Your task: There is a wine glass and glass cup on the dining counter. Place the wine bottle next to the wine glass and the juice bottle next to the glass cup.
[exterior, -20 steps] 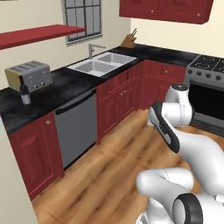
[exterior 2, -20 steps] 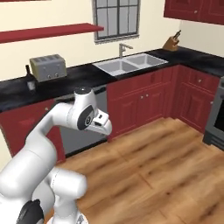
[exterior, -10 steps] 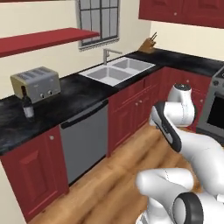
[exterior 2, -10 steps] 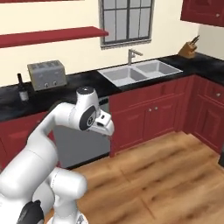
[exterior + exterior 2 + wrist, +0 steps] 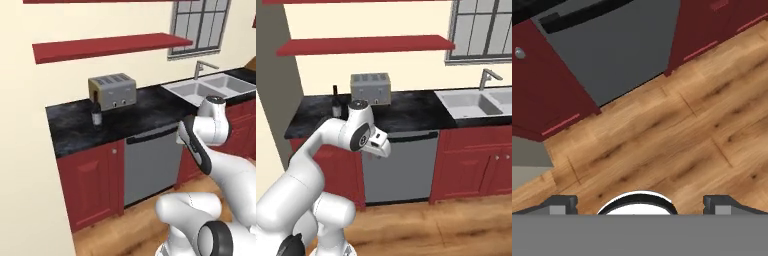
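The black marbled stone worktop [image 5: 75, 125] looks polished, with faint pale veining. On it the small dark glass-like wine bottle [image 5: 96, 114] carries a matt pale label, and the brushed-metal toaster [image 5: 112, 91] has a dull grey sheen. The grey dishwasher front [image 5: 151, 165] looks like smooth satin metal, the red cabinet doors [image 5: 92, 185] smooth and painted. The steel-grey sink [image 5: 468, 103] is matt, the wooden plank floor [image 5: 662, 145] warm and grained. The red shelf [image 5: 363, 45] looks flat and matt.
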